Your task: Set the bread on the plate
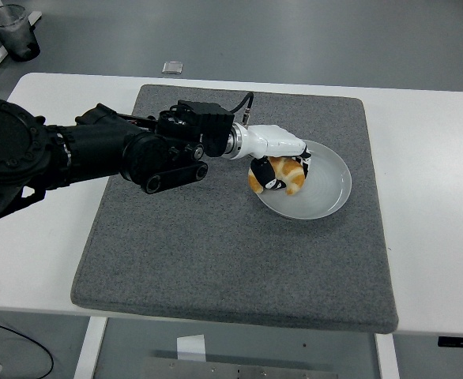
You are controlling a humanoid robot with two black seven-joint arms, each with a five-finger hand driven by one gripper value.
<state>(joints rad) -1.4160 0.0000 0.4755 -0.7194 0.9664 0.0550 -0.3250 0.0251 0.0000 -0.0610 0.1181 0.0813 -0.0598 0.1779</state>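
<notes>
A golden-brown piece of bread [283,176] sits at the left inner edge of a pale grey plate [326,193] on the grey mat. My left hand [279,162], white with black finger joints, reaches in from the left on a black arm and is curled over the bread, gripping it from above. Its fingers [268,182] wrap the bread's left side. The bread's underside looks to touch the plate. The right arm does not show.
The grey mat [216,253] covers the middle of the white table [429,158]. A dark cup [14,31] stands on the floor at the far left corner. A small grey object [172,67] lies beyond the table's far edge.
</notes>
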